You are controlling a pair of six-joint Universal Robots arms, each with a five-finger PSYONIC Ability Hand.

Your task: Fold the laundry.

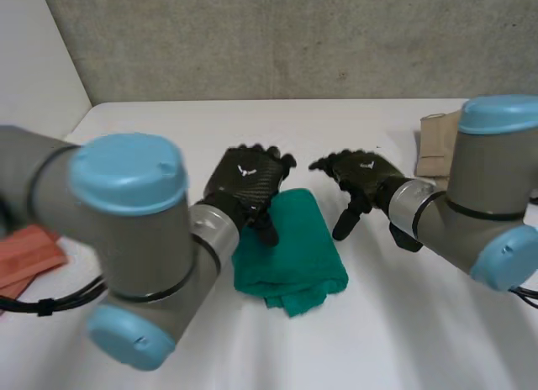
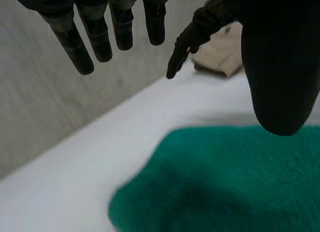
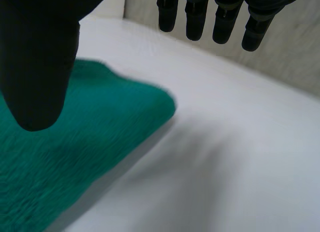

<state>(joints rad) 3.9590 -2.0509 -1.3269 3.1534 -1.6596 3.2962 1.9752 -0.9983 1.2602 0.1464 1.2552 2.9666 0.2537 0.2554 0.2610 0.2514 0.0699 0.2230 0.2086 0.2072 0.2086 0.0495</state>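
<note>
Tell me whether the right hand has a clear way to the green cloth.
Probably yes. The right hand hovers open just beside the green cloth, with only bare table between; the left hand is over the cloth's other side, out of the way.

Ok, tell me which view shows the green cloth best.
The head view: the whole folded green cloth lies on the table, left hand over its edge, right hand beside it. The left wrist view catches one rounded end; the right wrist view, one corner and edge.
</note>
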